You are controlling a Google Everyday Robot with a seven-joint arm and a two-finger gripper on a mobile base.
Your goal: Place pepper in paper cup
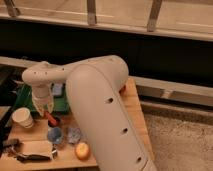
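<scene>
Here the jaws hang over pepper point(49, 118), paper cup point(23, 118) and blue cup point(55, 135) near.

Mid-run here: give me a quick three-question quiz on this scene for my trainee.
1. True or false: in the camera view, the paper cup stands left of the gripper.
2. The pepper is: A) inside the paper cup; B) just under the gripper, outside the paper cup; C) on the floor.
3. Short answer: which is nearer the gripper, the paper cup or the round orange fruit?

Key: 1 true; 2 B; 3 the paper cup.
</scene>
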